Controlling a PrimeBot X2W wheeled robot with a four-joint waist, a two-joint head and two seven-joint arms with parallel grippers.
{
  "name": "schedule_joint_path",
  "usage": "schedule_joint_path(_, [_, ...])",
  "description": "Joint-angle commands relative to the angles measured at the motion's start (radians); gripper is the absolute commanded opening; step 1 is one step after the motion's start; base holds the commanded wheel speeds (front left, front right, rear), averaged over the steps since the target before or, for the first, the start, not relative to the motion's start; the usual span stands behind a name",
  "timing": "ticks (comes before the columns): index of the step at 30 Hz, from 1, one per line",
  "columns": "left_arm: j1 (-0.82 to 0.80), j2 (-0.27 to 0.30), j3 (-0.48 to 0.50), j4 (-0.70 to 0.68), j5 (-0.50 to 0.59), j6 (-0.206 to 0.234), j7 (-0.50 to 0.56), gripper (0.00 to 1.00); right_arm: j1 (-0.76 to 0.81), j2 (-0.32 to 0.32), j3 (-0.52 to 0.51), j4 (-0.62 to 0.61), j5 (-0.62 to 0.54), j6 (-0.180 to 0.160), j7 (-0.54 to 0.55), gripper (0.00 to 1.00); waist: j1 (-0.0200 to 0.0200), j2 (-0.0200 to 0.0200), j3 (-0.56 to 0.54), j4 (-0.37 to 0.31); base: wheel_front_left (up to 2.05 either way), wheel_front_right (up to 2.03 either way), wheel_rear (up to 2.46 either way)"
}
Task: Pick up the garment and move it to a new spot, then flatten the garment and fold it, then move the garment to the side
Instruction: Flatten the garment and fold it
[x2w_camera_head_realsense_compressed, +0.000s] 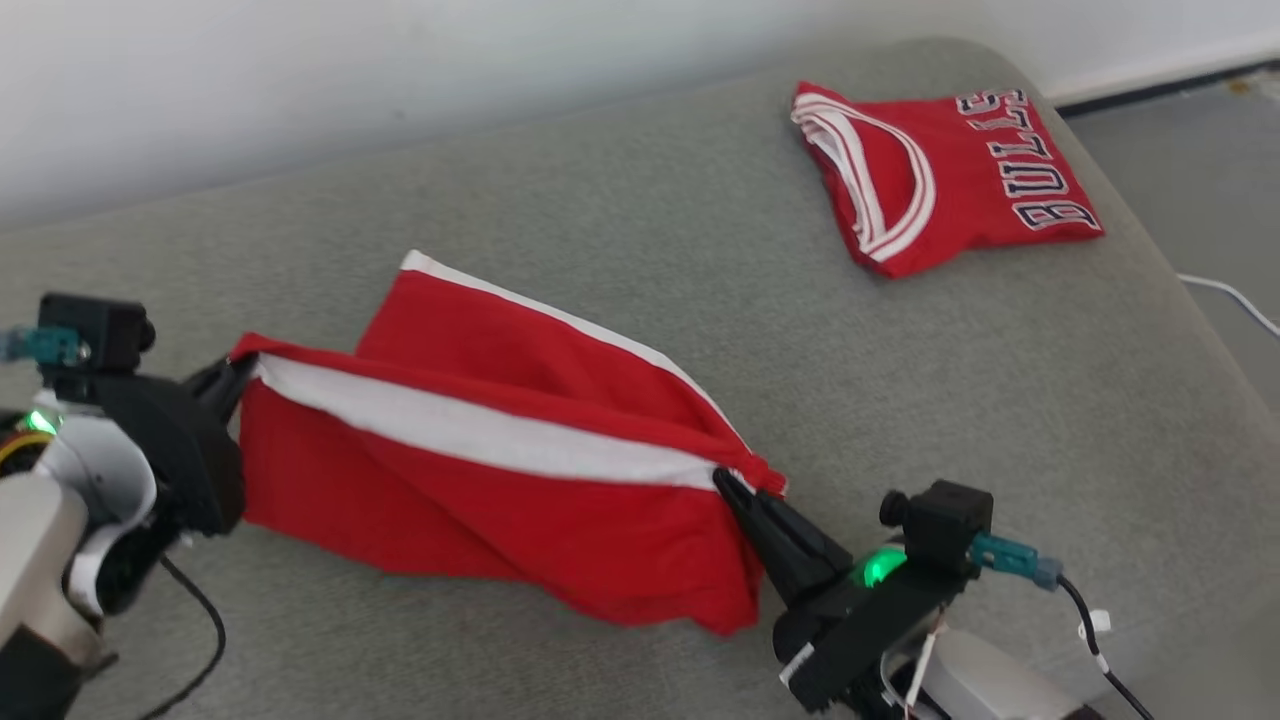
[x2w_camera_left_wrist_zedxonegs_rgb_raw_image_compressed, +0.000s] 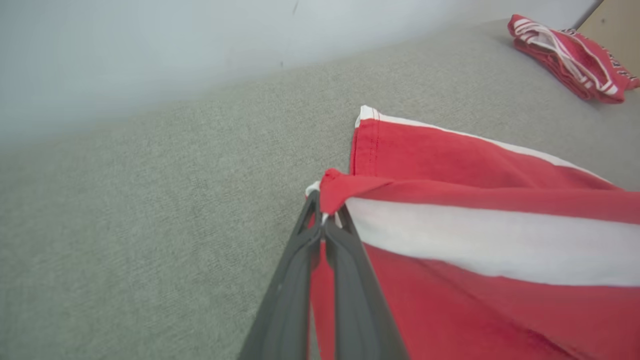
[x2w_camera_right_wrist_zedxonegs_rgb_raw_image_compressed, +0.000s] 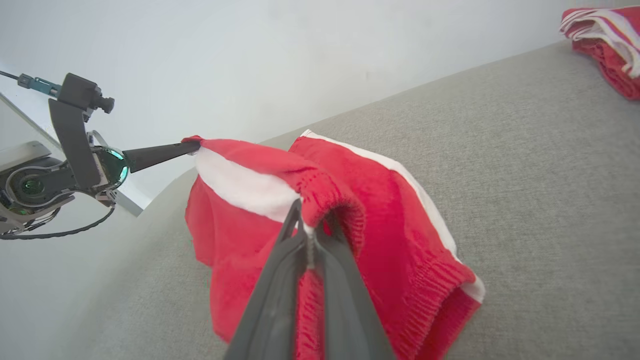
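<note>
The garment (x2w_camera_head_realsense_compressed: 480, 500), red with a broad white band, hangs stretched between two end effectors just left of the head view's centre. Its lower part trails on the grey padded surface (x2w_camera_head_realsense_compressed: 640, 180), which may be a sofa seat or a mattress; the weave alone does not tell. The left end effector (x2w_camera_head_realsense_compressed: 240, 365) is clenched on the garment's corner at 9 o'clock, and its wrist view shows the fingers pinched on a red tuck (x2w_camera_left_wrist_zedxonegs_rgb_raw_image_compressed: 322, 220). The right end effector (x2w_camera_head_realsense_compressed: 725, 480) is clenched on the opposite corner toward 5 o'clock, its tips buried in a ribbed fold (x2w_camera_right_wrist_zedxonegs_rgb_raw_image_compressed: 310, 235).

Open fabric runs from the garment toward 12 o'clock up to the pale wall (x2w_camera_head_realsense_compressed: 300, 70), and toward 2 o'clock up to a folded red jersey (x2w_camera_head_realsense_compressed: 940, 180) lettered BULLS, well apart from the held piece. The surface rounds off at 1 o'clock and drops along 3 o'clock to the floor (x2w_camera_head_realsense_compressed: 1200, 170), where a white cable (x2w_camera_head_realsense_compressed: 1230, 295) lies.

A rear flap of the garment sits behind the held band, partly covered. The left arm is cut by the frame at 9 o'clock, the right at 5 o'clock. In the right wrist view the jersey (x2w_camera_right_wrist_zedxonegs_rgb_raw_image_compressed: 605, 45) is cropped at 2 o'clock, and the left end effector (x2w_camera_right_wrist_zedxonegs_rgb_raw_image_compressed: 192, 146) shows at 10 o'clock.

Count: two red garments, two end effectors, one cable.
</note>
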Motion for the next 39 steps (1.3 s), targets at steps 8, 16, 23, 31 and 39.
schedule_joint_path(8, [-0.168,-0.034,-0.059,0.125,0.069,-0.03,0.026,0.0,-0.096,0.063,-0.022,0.072,-0.03,-0.002,-0.03,0.0,-0.0004,-0.0002,0.132,-0.144,0.0,0.0,0.0])
schedule_joint_path(16, [-0.283,-0.032,-0.131,0.23,0.129,-0.04,0.01,0.0,-0.152,0.125,-0.058,0.13,-0.091,-0.002,-0.038,0.0,-0.0004,-0.0002,0.18,-0.178,0.0,0.0,0.0])
schedule_joint_path(23, [-0.316,-0.038,-0.184,0.281,0.117,-0.04,-0.036,0.0,-0.175,0.18,-0.081,0.181,-0.145,-0.002,-0.04,0.0,-0.0004,-0.0002,0.188,-0.178,0.0,0.0,0.0])
schedule_joint_path(31, [-0.28,-0.049,-0.249,0.282,0.077,-0.04,-0.158,1.0,-0.141,0.146,-0.069,0.201,-0.146,-0.002,-0.038,1.0,-0.0004,-0.0002,0.124,-0.142,0.0,0.0,0.0])
schedule_joint_path(39, [-0.184,-0.067,-0.235,0.278,-0.016,-0.04,-0.334,1.0,-0.007,0.039,-0.131,0.103,-0.167,-0.002,-0.022,1.0,-0.0004,-0.0002,0.0,-0.097,0.0,0.0,0.0])
